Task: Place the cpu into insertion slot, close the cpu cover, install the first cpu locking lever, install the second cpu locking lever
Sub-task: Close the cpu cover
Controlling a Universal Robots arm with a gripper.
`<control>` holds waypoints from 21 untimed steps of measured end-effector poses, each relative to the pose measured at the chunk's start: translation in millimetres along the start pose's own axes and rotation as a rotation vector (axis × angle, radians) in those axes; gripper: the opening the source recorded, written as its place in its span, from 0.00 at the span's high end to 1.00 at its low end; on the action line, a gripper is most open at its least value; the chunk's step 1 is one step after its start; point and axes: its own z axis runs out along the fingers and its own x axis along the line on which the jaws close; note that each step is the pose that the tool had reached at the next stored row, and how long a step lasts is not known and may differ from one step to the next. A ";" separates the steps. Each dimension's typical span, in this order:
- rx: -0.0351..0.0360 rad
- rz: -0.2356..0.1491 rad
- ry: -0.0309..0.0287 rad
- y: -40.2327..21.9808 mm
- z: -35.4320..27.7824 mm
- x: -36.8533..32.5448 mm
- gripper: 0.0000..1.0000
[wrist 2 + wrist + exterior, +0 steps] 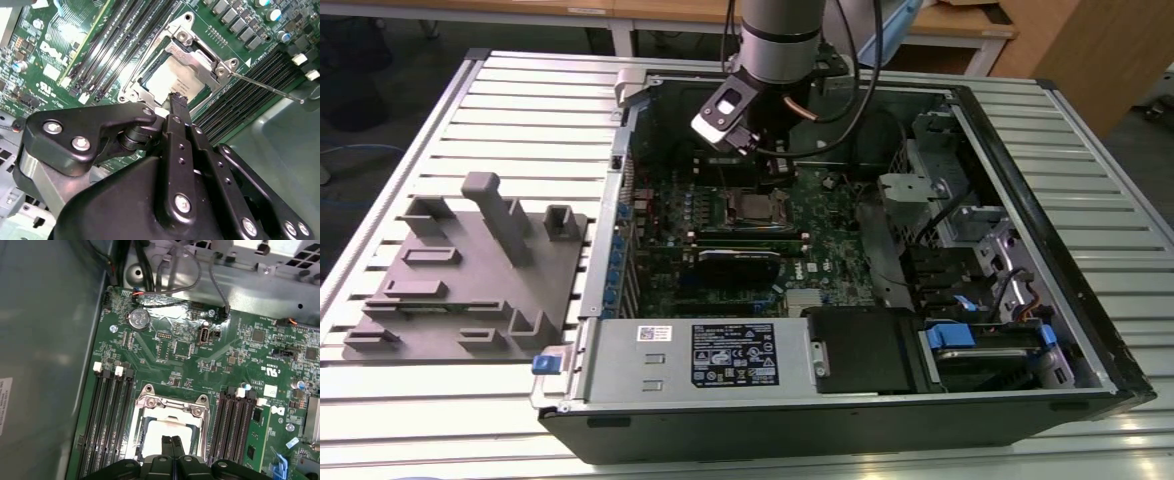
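Slatted metal table (480,110), open computer case (854,430) on it, and the gripper (171,442) hangs over the green motherboard (190,365), fingertips pressed together on nothing. Just beneath, the cpu (176,82) sits in the insertion slot (750,207), cpu cover (196,54) down around it, one thin locking lever (265,88) jutting out sideways.

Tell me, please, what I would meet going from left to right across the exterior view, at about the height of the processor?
First the grey holder block → the cpu → the grey metal bracket → the black side wall of the computer case.
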 end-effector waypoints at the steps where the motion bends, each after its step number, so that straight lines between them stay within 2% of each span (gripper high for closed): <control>1: 0.0000 -0.001 0.0001 0.0 0.0 0.0 0.90; 8: -0.0001 -0.007 0.0002 0.0 0.0 0.0 0.90; 18: -0.0013 -0.092 0.0029 0.0 0.0 0.0 0.90; 21: -0.0013 -0.095 0.0030 0.0 0.0 0.0 0.90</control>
